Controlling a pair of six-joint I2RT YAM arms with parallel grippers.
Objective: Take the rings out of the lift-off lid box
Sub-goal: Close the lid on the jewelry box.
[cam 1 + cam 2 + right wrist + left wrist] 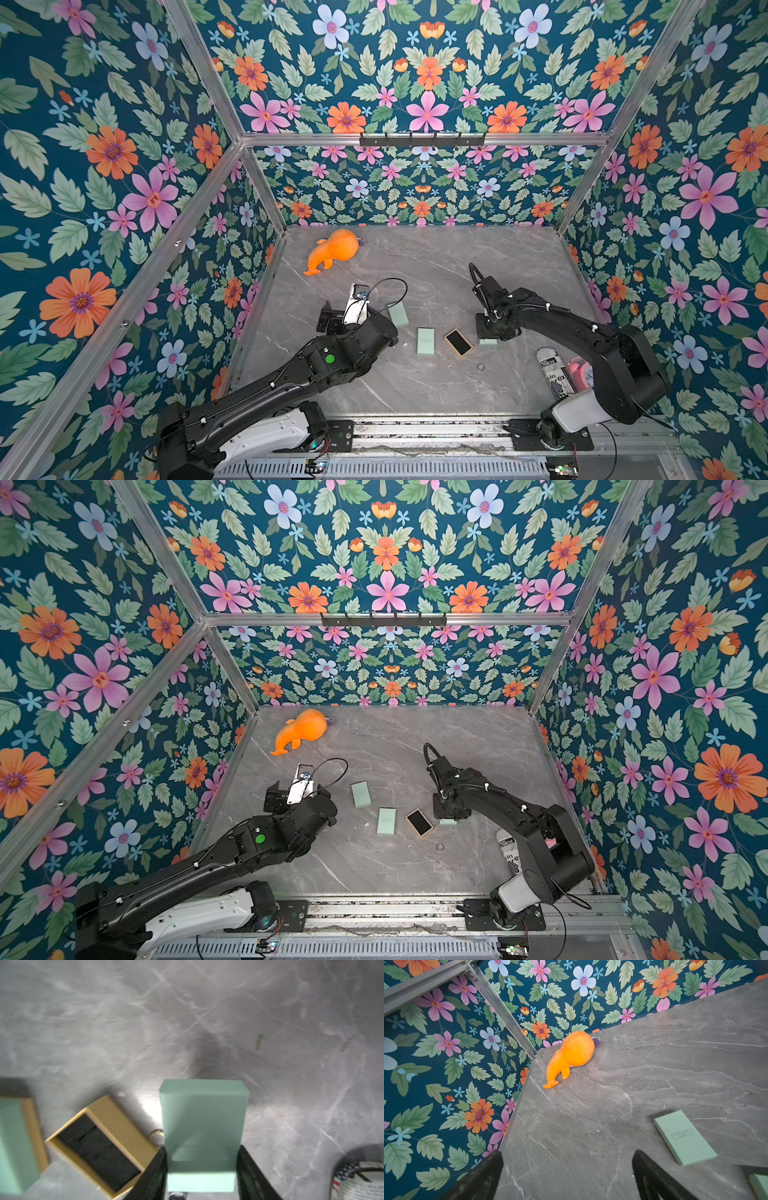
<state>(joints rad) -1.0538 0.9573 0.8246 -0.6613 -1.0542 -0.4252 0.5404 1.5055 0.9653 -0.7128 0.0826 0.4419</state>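
My right gripper [202, 1150] is shut on a mint-green box [203, 1126], one jaw pressed against each long side; in both top views only a sliver of that box [488, 341] shows under the gripper. Beside it lies an open tan box [97, 1149] with a black lining [458, 343]. A silvery ring [157, 1134] lies on the table near the held box. In both top views one thin ring [481, 367] [440, 847] lies loose nearer the front. My left gripper [566, 1155] is open and holds nothing, over bare table at the left.
Two more mint-green boxes [399, 313] [426, 340] lie mid-table, the farther one [685, 1136] close to my left gripper. An orange plush toy [332, 251] lies at the back left. A newsprint can [555, 374] and a pink object [579, 372] sit under my right arm. Floral walls enclose the table.
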